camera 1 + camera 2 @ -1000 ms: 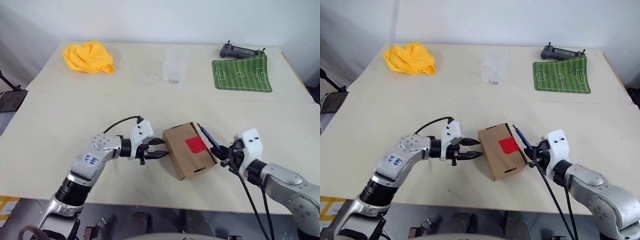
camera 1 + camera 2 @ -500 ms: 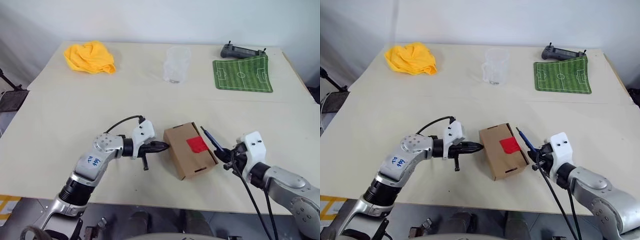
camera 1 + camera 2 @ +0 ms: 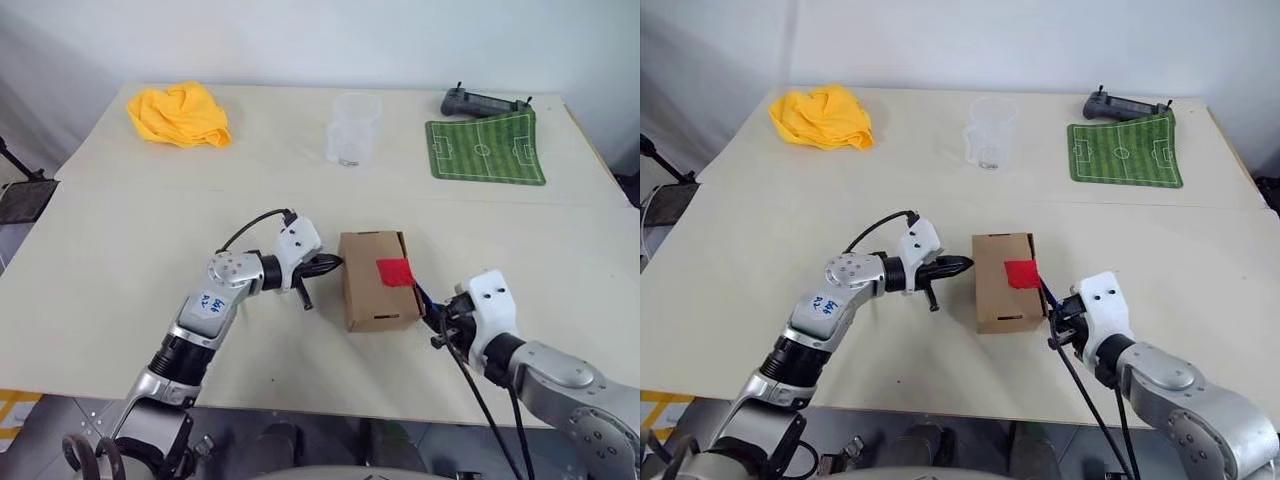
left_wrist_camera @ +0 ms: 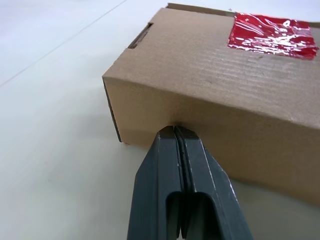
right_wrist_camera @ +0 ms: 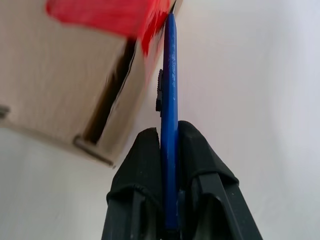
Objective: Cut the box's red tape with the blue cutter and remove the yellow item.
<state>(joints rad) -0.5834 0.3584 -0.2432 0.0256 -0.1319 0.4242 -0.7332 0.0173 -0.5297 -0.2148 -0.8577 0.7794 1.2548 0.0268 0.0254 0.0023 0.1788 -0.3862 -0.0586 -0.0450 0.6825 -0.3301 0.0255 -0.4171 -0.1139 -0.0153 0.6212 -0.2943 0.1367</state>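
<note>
Box (image 3: pixel 378 279) has swung square to the table edge since a second ago — it lay skewed then. Left gripper (image 3: pixel 337 263), its fingers spread then, is now pressed together with the tips against the box's left side. Right gripper (image 5: pixel 169 134) pinches the blue cutter (image 5: pixel 169 95), tip at the red tape (image 3: pixel 394 271) on the box's right edge. Beige table (image 3: pixel 130 240) against a white wall, with yellow cloth (image 3: pixel 178 113), clear cup (image 3: pixel 354 128), green mat (image 3: pixel 485 147). Left wrist view shows the tape's glossy wrinkles.
</note>
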